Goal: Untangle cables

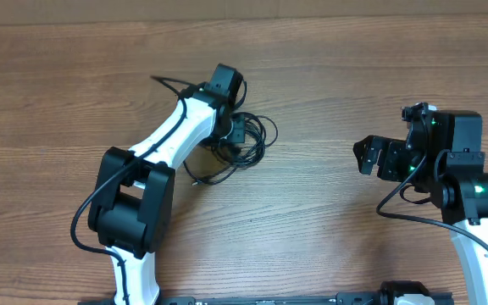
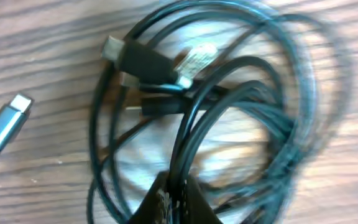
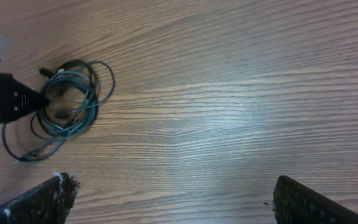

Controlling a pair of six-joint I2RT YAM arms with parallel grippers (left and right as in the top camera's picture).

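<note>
The cables point(image 1: 246, 146) lie in a loose black tangle on the wood table, left of centre. In the left wrist view the cables point(image 2: 229, 106) fill the frame as looped cords with several plug ends, and a silver-tipped plug point(image 2: 8, 121) lies at the left. My left gripper point(image 1: 234, 130) is at the tangle; its fingers point(image 2: 178, 202) are closed on a few cord strands. My right gripper point(image 1: 364, 156) is open and empty, well to the right of the tangle. In the right wrist view point(image 3: 173, 199) the cables point(image 3: 70, 102) lie far left, beside the left gripper's dark tip point(image 3: 11, 98).
The thick black cable of the left arm point(image 1: 172, 85) arcs over the table behind the tangle. The right arm's base point(image 1: 473, 195) stands at the bottom edge, right of centre. Bare wood table point(image 1: 329, 76) lies between the two grippers.
</note>
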